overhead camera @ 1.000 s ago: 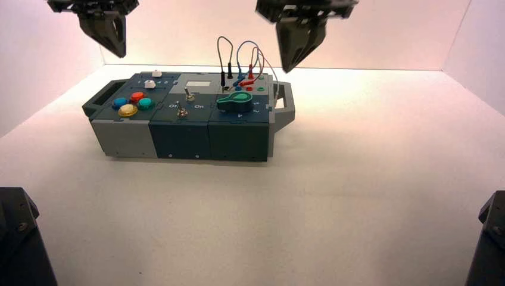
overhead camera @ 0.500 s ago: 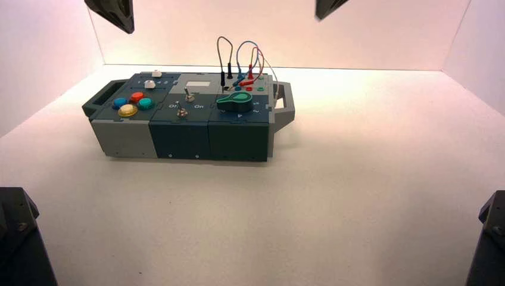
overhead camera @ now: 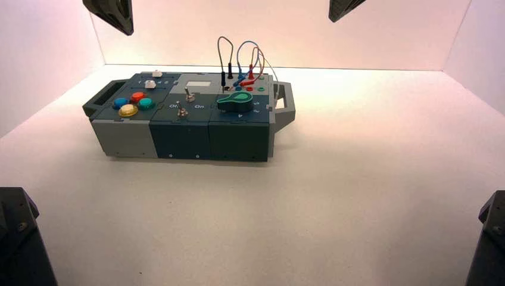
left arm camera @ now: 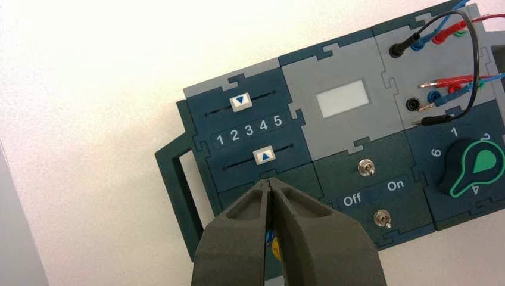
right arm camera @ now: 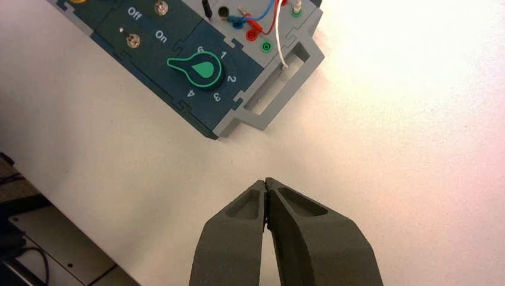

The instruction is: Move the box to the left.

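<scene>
Where the pale table (overhead camera: 357,196) stretches between the walls, the box (overhead camera: 181,119) is set on its left half, toward the back, with its long side running left to right. The left gripper (overhead camera: 128,31) is held high toward the back, above the level of the box; its fingers are pressed together at the tips, with nothing gripped. At the box's left end a dark handle (overhead camera: 106,95) is seen, then 2 white sliders (left arm camera: 240,102), both around the middle of their tracks, with "1 2 3 4 5" printed between them. Nearer the front, 4 round buttons (overhead camera: 137,96) are grouped: blue, red, yellow and green. In the middle, 2 metal toggle switches (left arm camera: 382,218) are fitted, with "Off" and "On" lettered between them, and a pale blank panel (left arm camera: 343,98) is set behind. Farther right, the green knob (right arm camera: 202,70) is ringed by digits, of which 1, 2, 3, 4 and 6 can be read; its narrow end is pointed between 4 and 6. Behind it, black, blue, red and white wires (overhead camera: 251,62) are looped up. A grey handle (overhead camera: 287,107) is fixed at the right end. Beyond that end, the right gripper (overhead camera: 334,19) is held high, fully closed and empty.
</scene>
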Robot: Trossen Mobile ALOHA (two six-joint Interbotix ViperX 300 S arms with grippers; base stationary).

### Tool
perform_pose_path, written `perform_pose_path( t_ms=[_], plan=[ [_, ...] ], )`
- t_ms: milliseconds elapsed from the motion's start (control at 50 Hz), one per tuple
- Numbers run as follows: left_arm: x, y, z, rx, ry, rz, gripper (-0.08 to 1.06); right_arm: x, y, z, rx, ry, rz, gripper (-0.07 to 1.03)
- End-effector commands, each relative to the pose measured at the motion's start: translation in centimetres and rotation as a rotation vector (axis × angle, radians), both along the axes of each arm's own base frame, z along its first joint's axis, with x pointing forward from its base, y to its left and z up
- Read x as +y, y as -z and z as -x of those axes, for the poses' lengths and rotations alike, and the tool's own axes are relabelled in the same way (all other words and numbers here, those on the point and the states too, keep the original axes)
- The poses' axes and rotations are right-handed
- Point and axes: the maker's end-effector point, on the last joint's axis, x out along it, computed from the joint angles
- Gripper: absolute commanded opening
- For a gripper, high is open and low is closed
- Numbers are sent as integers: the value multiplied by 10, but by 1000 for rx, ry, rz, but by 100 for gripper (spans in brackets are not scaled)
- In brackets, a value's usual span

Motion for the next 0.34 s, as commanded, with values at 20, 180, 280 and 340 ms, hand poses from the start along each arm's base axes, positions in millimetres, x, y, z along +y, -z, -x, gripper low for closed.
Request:
perform_pose_path(
  t_ms=[20,180,280,340],
  plan=[
    [-2,-13,-4,-44,4,6,-3,2,-10,-2,-29,-5,-21,-2],
    [-2,-11,-4,-40,4,5,-3,1,-8,-2,-24,-5,-17,-2],
    [-2,-12,-4,-41,4,5,-3,2,-8,-3,-32,-5,-22,-2],
    [-2,-12,-4,-41,4,5,-3,3,-9,-4,-40,-4,-28,-2]
  ],
)
